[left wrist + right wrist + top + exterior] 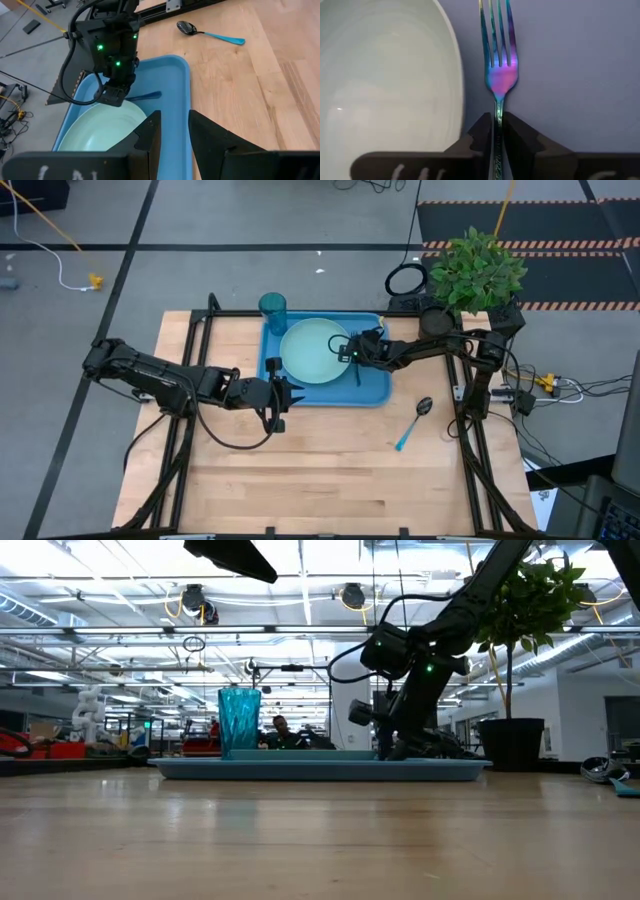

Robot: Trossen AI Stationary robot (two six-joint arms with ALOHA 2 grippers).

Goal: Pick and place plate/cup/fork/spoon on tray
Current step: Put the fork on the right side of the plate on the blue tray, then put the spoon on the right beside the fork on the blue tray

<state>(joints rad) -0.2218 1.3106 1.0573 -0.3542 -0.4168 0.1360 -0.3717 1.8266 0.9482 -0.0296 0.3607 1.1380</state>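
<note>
- The fork (498,75) is pinched by its handle in the right gripper (496,131), just beside the plate (385,75) and low over the tray (570,60).
- From the plate, the cup (272,307) is found at the tray's far corner, and the spoon (413,422) is seen well off the tray on the wooden table (330,470).
- The fork is best kept flat, lowered onto bare tray beside the plate, and only then let go.
- The plate's rim should not be bumped.
- The left gripper (173,131) is parked at the tray's near edge, fingers apart and holding nothing.
</note>
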